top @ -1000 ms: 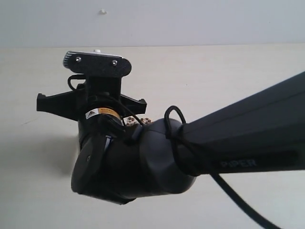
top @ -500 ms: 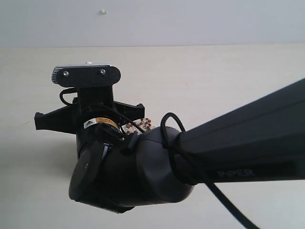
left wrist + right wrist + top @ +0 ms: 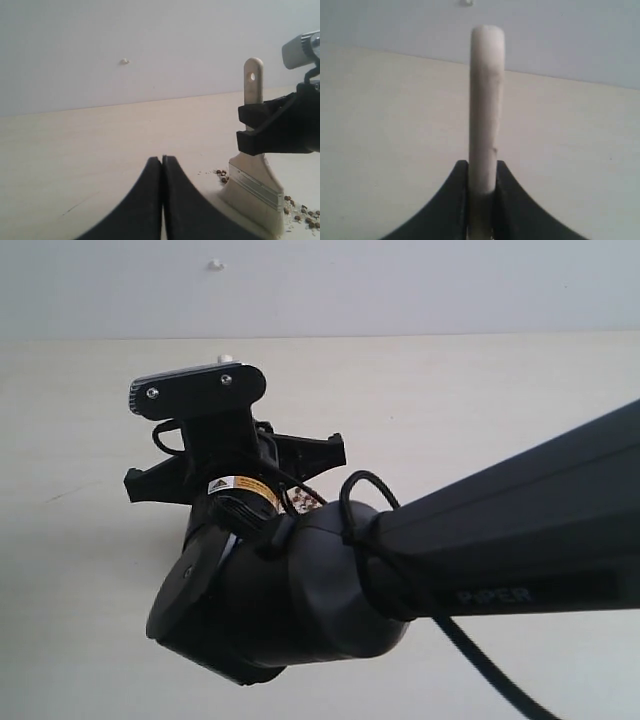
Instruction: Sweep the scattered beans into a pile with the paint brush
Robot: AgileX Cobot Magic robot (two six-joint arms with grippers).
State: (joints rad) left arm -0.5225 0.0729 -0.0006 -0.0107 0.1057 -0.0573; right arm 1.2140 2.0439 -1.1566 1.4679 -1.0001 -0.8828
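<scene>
In the left wrist view the paint brush (image 3: 254,180) stands upright on the pale table, its white bristles down and the holed end of its handle up. My right gripper (image 3: 272,127) is shut on the handle just above the grey metal band. Seen from the right wrist, the handle (image 3: 486,100) rises edge-on between the two black fingers (image 3: 457,185). Small reddish-brown beans (image 3: 223,174) lie by the bristles, with more beans (image 3: 304,216) on the brush's other side. A few beans (image 3: 306,500) peek out behind the right wrist. My left gripper (image 3: 162,160) is shut and empty, apart from the brush.
The right arm (image 3: 480,540) fills the lower right of the exterior view and hides most of the beans and the brush head. A grey wall (image 3: 400,285) with a lone white speck (image 3: 215,263) bounds the table's far edge.
The right wrist swung left with the brush, then back right, and now stands tilted. Fewer beans show beside it. The left gripper stays shut.
</scene>
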